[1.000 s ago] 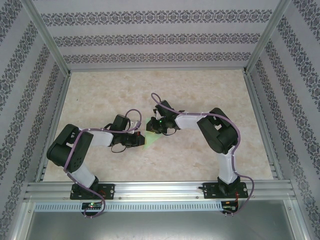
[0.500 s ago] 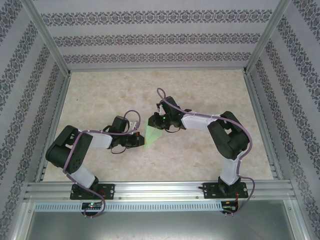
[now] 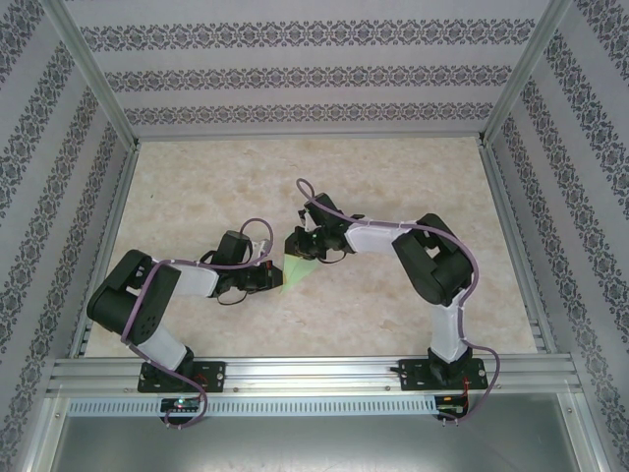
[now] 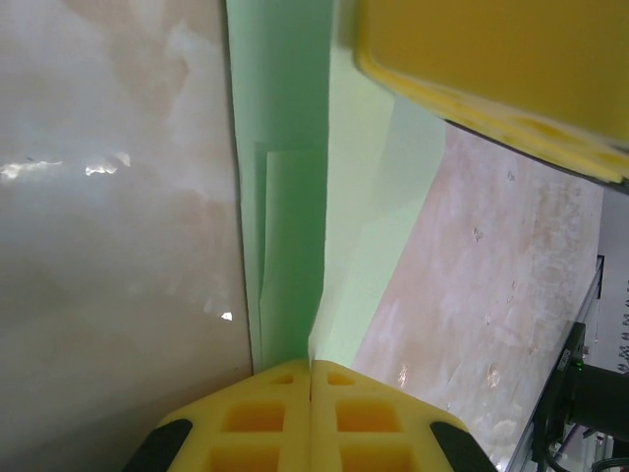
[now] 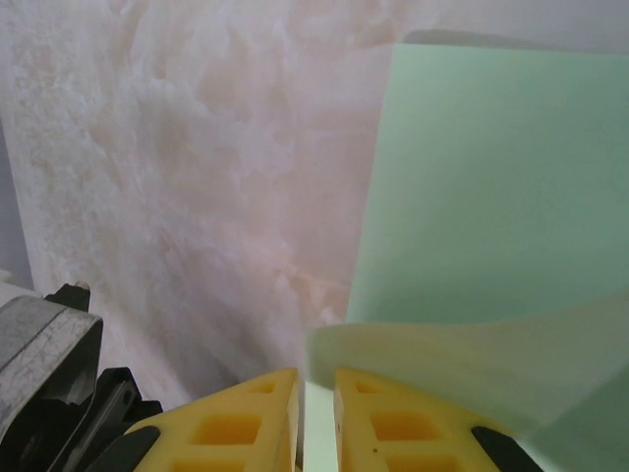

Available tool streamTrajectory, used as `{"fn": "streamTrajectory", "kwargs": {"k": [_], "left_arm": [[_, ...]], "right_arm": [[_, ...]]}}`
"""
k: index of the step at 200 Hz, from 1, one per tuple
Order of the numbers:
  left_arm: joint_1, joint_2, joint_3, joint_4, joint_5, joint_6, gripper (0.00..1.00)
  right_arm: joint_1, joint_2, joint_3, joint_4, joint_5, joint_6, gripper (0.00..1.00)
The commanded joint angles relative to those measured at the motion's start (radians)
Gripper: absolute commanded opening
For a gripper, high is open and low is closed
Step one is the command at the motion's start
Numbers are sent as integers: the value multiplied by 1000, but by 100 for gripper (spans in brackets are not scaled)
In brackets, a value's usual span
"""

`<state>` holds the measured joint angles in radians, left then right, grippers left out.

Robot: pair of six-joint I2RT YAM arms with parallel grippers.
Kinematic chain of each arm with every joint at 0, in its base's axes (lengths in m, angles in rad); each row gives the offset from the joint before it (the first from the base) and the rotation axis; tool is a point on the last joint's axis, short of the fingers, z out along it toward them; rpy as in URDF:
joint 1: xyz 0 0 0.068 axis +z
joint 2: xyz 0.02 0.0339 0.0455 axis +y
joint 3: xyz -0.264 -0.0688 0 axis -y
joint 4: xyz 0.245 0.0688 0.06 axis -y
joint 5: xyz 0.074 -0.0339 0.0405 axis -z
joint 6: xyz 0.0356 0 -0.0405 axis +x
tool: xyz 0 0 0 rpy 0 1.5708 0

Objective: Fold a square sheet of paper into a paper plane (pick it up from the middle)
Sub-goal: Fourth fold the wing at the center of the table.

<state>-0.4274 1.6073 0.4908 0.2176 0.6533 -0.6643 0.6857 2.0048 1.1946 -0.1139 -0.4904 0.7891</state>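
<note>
Now the creased pale-green square sheet of paper [image 3: 293,272] sits at the left gripper [image 4: 311,366], which is clamped on its edge; the right gripper [image 5: 316,379], slightly open by a flap, has lifted a little, likely laying a fold.

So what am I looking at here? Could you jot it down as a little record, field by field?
Object: green paper, partly folded, triangular from above
Location: flat-ish near the middle of the table, between the two arms
Left gripper: shut on the paper's edge
Right gripper: almost closed, by a raised flap
Stage: creases visible, plane not yet finished
</note>
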Motion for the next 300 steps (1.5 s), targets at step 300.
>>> {"fn": "streamTrajectory", "kwargs": {"k": [300], "left_arm": [[-44, -9, 174, -206, 20, 68, 6]], "right_arm": [[-5, 117, -5, -64, 24, -47, 14]]}}
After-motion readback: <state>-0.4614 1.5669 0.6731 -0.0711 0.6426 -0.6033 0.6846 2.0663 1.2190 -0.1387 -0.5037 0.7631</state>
